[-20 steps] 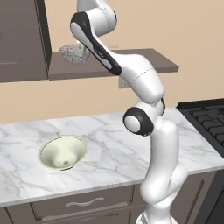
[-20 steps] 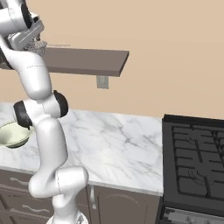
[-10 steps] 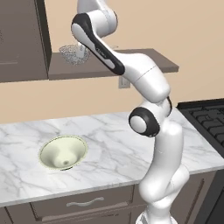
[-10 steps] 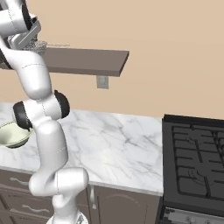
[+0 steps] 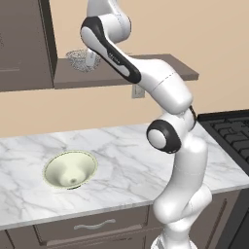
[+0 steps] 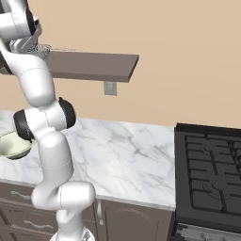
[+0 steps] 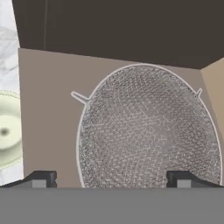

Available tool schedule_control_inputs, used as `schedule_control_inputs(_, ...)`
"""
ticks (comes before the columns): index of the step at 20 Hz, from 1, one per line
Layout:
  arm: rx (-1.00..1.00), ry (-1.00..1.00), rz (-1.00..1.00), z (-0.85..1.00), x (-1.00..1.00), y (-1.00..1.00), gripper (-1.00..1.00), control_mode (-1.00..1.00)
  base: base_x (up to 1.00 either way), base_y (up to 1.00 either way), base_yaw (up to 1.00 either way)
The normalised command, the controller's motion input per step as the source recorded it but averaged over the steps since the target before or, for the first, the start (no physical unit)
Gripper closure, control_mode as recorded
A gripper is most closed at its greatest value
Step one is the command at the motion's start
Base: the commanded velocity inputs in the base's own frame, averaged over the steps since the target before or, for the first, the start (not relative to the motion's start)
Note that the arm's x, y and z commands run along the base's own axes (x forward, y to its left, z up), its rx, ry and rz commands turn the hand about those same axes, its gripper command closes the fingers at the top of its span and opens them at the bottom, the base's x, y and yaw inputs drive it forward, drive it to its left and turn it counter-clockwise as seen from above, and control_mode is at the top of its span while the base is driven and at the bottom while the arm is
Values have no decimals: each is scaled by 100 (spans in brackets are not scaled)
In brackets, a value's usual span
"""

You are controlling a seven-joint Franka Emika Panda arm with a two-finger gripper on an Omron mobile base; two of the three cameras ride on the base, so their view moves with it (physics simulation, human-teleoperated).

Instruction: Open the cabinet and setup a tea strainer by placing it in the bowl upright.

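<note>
Since a second ago the arm's upper links have swung a little further toward the shelf, while the tea strainer (image 5: 81,60) and the bowl (image 5: 70,168) have kept their places. Up on the brown shelf (image 5: 160,73), the strainer sits rim-up, just beside the dark cabinet (image 5: 24,44), and the pincer (image 5: 90,59) hangs at its right side. From the hand view the pincer (image 7: 111,178) is spread wide, one dark fingertip (image 7: 41,178) outside the mesh basket (image 7: 146,127) and the other over its inside, with the basket's thin rim reaching down between them; whether either tip touches the rim cannot be told. Two short wire lugs stick out from that rim. Below, on the marbled bench (image 5: 121,160), the pale bowl stands upright well apart from the shelf and to the arm's left; its edge also shows at the left of the hand view (image 7: 8,131). A black stove (image 6: 209,174) sits to the right of the bench.
</note>
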Motion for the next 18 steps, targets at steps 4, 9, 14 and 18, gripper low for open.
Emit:
schedule_control_inputs(4,-1,0,8,-8,0,9,-100,-100,0,0,0)
schedule_control_inputs(9,-1,5,5,-17,1,0,-100,-100,0,0,0)
schedule_control_inputs(14,0,3,3,0,1,0,-100,-100,0,0,0)
schedule_control_inputs(18,0,2,3,0,0,0,100,-100,0,0,0)
